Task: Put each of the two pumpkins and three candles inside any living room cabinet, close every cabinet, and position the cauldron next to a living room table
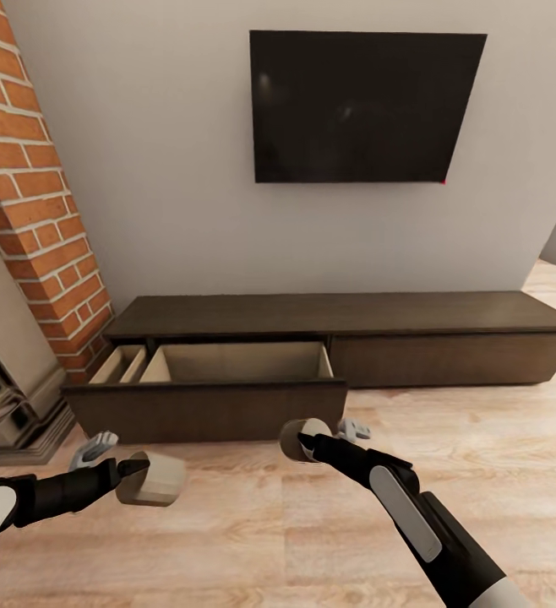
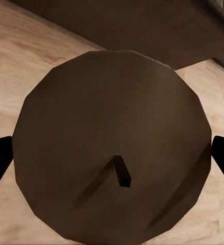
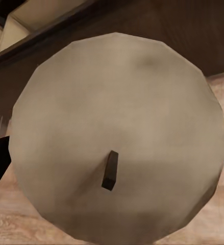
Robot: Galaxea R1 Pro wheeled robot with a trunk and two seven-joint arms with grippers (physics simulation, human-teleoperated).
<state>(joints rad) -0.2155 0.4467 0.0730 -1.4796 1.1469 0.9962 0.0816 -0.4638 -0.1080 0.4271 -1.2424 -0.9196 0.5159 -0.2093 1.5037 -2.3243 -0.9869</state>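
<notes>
Each tool grips a candle, left tool [image 1: 134,467] on one candle [image 1: 153,479], right tool [image 1: 312,441] on another [image 1: 293,440].

head: high, facing down at cabinet [image 1: 227,371] and floor [image 1: 269,523]
left wrist: close on candle [image 2: 112,163] top
right wrist: close on candle [image 3: 117,138]
shared: cabinet front

We are in a living room at home. A big black TV [image 1: 367,105] hangs on the wall in the upper middle, above a long low cabinet [image 1: 346,338]. Red bricks [image 1: 37,194] and a fireplace [image 1: 12,397] stand at the left, over a wooden floor [image 1: 269,523].
</notes>
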